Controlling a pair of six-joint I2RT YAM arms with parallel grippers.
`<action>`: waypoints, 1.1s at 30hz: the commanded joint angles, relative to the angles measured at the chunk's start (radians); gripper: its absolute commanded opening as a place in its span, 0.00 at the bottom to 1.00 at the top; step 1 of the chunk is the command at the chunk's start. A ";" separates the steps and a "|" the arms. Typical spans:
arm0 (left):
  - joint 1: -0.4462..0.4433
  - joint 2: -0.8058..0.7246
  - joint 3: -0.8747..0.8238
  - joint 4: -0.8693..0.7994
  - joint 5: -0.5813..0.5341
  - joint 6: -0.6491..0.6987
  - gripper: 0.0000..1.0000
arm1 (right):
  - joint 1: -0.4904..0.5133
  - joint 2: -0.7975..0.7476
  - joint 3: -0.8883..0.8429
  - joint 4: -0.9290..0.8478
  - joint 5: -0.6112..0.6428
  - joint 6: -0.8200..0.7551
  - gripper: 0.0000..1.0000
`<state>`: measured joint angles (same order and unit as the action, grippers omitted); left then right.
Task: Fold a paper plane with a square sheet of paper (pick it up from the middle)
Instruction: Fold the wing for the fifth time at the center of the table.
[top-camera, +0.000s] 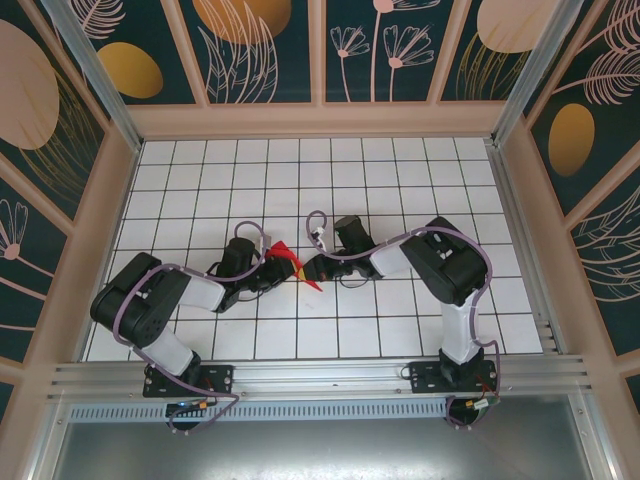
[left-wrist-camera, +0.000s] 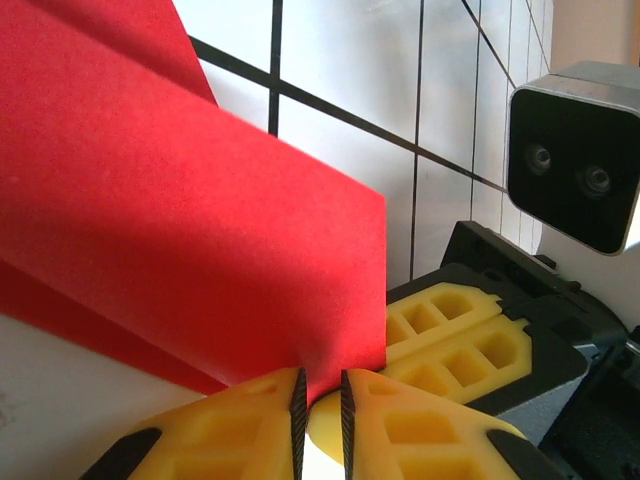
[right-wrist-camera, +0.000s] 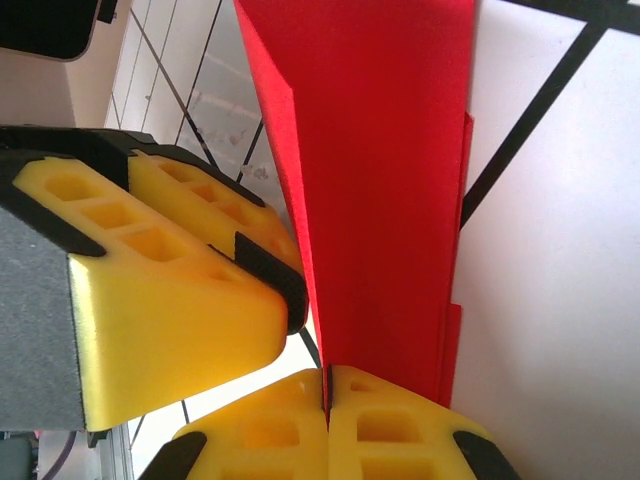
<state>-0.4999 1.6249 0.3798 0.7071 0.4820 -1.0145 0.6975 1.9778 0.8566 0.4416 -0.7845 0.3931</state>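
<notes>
My right gripper (right-wrist-camera: 327, 385) was clamped tight on the folded red paper (right-wrist-camera: 380, 180) — my left gripper (left-wrist-camera: 322, 398) was part open near another edge, the paper held in my right above the white grid table (top-camera: 400, 170).

The whole thing sits in a little booth. The surface (top-camera: 300, 170) is white and matte, marked out in a black grid of squares. The back wall (top-camera: 270, 50), left wall (top-camera: 40, 130) and right wall (top-camera: 600, 140) are dark teal panels with line-drawn leaves and flowers in pale peach, plus big gold and peach ovals. Light beige framing (top-camera: 320, 120) splits the panels and runs as a ledge round the grid. Two silvery metal posts (top-camera: 90, 70) lean up from the back corners. Along the near edge there's a ribbed aluminium rail (top-camera: 330, 378), with a plain grey strip (top-camera: 320, 450) below it. The lighting is bright and even, with only soft shadows.
</notes>
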 joint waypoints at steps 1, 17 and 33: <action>-0.004 0.010 -0.011 0.029 -0.022 -0.005 0.20 | 0.021 0.018 0.020 -0.067 0.060 -0.047 0.00; -0.004 -0.010 -0.001 0.044 -0.034 -0.003 0.20 | 0.050 0.032 0.070 -0.186 0.175 -0.102 0.00; -0.004 0.041 0.026 -0.001 -0.073 0.010 0.17 | 0.059 0.008 0.079 -0.217 0.175 -0.114 0.00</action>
<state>-0.4999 1.6505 0.3817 0.7197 0.4419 -1.0145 0.7353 1.9697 0.9344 0.2760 -0.6914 0.3157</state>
